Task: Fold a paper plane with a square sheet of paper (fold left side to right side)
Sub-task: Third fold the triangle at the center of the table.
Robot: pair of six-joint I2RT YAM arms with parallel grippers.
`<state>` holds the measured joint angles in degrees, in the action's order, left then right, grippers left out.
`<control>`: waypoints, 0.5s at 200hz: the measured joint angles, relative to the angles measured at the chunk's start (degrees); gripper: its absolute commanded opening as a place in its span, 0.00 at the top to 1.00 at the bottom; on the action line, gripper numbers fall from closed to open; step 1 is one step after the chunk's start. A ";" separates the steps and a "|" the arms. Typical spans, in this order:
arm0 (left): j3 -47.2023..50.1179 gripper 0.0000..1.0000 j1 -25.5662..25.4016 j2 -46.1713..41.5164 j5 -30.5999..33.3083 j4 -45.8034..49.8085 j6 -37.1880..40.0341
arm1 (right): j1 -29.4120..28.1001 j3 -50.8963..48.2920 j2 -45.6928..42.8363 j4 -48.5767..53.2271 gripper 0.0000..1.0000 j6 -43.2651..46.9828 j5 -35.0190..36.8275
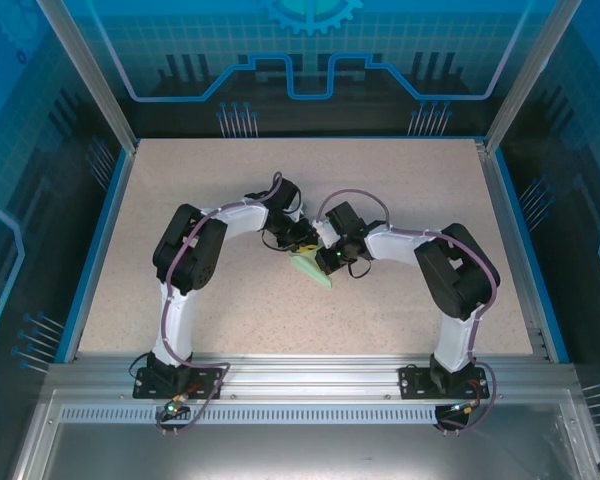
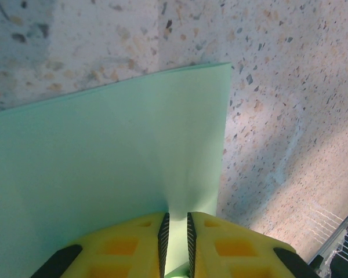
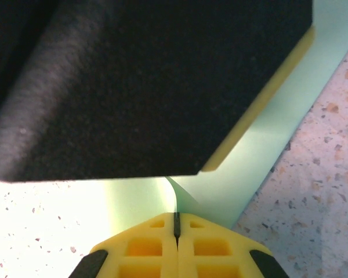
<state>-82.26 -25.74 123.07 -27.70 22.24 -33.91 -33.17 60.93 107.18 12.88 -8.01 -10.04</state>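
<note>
Jaws of the left gripper [image 2: 176, 243] stand slightly apart, just over the smooth mint-green sheet of paper [image 2: 104, 174]; the right gripper [image 3: 177, 227] clamps its edge over the speckled table [image 2: 290, 87].

- Paper [image 2: 104, 174]: thin, pale mint, matt, smooth. Soft sheen where light hits, stacked layers showing at its far edge.
- Table surface [image 1: 400, 200]: speckled beige, stone-look, matt. Fine grainy flecks close up.
- Left gripper [image 2: 177, 220]: yellow plastic, matt, moulded. Pads [image 2: 164, 237] black, ribbed, rubbery-looking.
- Right gripper [image 3: 177, 223]: same yellow plastic w/ moulded pockets, black inserts at its corners.
- Arms [image 1: 185, 250]: black housings w/ slight gloss, white shells smooth, prob. plastic.
- Cables [image 1: 352, 194]: purple, smooth sheath.
- Rail [image 1: 310, 375] along surface's near edge: bare metal, brushed, dull shine.
- Trim [image 1: 95, 260] at left edge: blue, smooth.
- Panel [image 1: 310, 60] behind far edge: glossy, blue print.
</note>
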 measured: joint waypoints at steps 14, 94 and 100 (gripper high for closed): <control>-0.07 0.77 0.00 0.00 0.00 0.04 0.02 | 0.11 0.31 0.17 0.46 1.00 -0.02 -0.15; -5.77 0.59 2.71 0.00 -0.68 6.51 2.75 | 0.22 0.33 0.28 0.61 1.00 -0.76 -0.55; -6.82 0.59 3.34 0.00 -0.63 7.32 3.04 | 0.22 0.33 0.31 0.61 1.00 -0.83 -0.55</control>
<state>-89.08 -22.39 123.07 -28.34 29.56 -30.87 -32.95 61.25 107.48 13.50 -8.84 -10.59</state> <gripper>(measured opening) 0.402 0.041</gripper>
